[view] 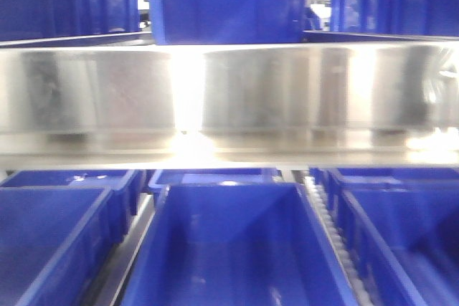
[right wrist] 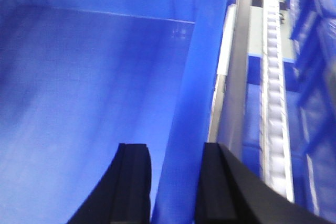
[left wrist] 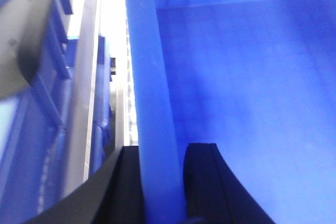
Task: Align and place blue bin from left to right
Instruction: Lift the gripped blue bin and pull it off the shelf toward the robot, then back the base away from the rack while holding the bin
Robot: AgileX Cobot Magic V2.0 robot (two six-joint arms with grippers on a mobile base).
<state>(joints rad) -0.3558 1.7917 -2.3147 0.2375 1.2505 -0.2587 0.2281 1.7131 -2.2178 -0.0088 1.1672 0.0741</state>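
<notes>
From the front, the blue bin is sitting mid-shelf between a left neighbour bin and a right neighbour bin, under a metal beam.

At the left wrist, the left gripper is pinching the bin's left wall, one finger on each side.

At the right wrist, the right gripper is clamping the right wall likewise.

The bin is looking empty, stiff and smooth, so it is probably handling light but slippery. Holding it by both side walls is looking sound.

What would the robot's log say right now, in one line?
left claw: clamps blue bin left wall | right claw: clamps right wall
</notes>
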